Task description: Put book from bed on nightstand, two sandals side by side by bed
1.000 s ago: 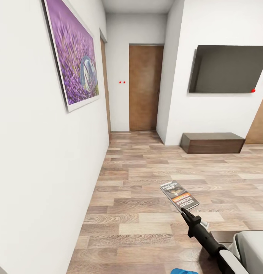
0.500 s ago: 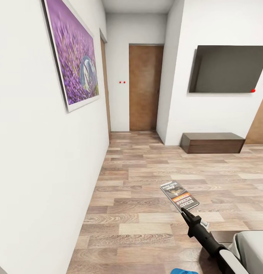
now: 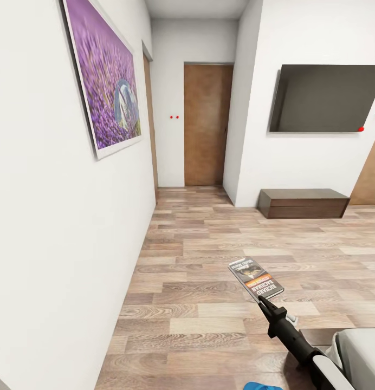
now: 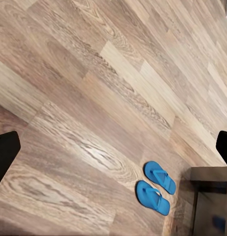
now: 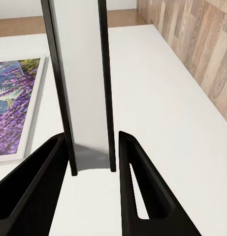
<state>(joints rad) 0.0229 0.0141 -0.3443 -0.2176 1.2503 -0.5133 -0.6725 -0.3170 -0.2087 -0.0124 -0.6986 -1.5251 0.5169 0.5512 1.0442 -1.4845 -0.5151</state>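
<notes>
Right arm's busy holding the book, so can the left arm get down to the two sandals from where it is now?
Probably yes. The left gripper is open and looks straight down at the sandals, which lie side by side on bare wood floor with nothing over them. A dark furniture corner stands close beside them.

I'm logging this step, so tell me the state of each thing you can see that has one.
book: held off the floor, clamped in the right gripper.
left gripper: open, empty.
two sandals: flat on the floor, side by side, beside a dark wooden piece.
door: closed.
TV: screen dark.
</notes>
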